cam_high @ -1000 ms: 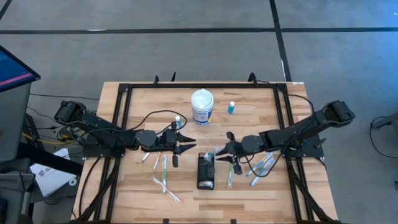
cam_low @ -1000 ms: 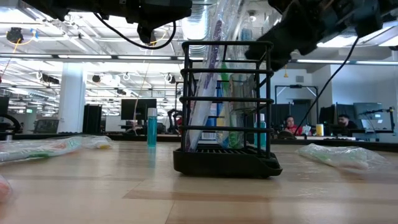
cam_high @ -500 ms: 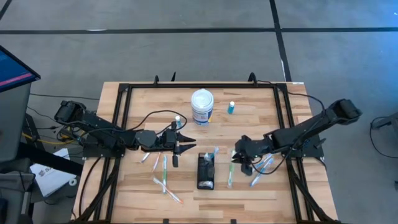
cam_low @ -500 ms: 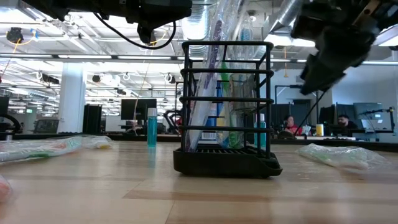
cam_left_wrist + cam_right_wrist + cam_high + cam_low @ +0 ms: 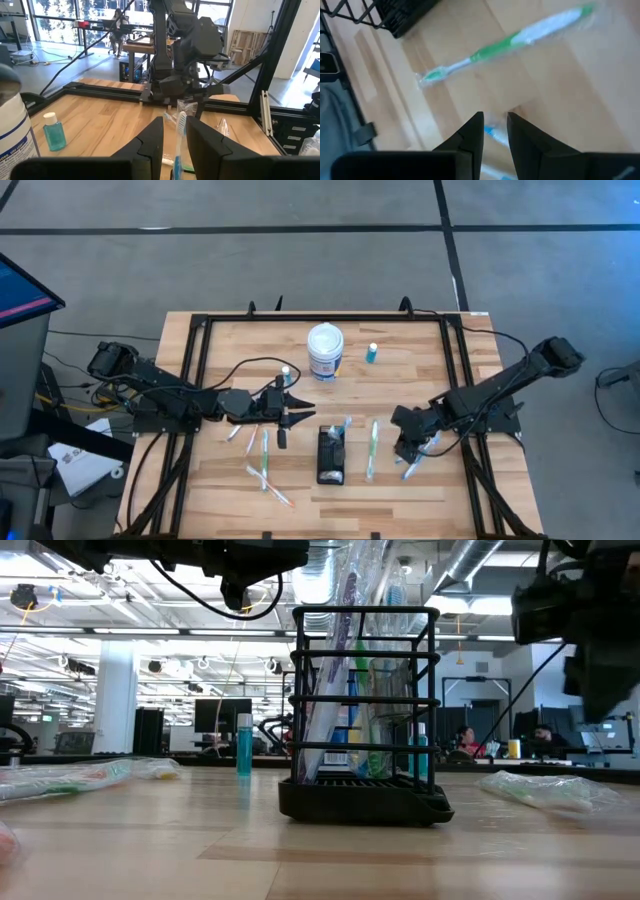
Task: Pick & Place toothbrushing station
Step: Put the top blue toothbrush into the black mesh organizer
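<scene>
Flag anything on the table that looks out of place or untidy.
Wrapped toothbrushes lie scattered flat on the wood instead of standing in the black holder: a green one just to its right, a small heap under the right gripper, and several to its left below the left gripper. Nothing looks spilled or broken.

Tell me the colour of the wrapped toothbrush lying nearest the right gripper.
Blue and white toothbrush, in a clear wrapper; the right wrist view shows part of it.
</scene>
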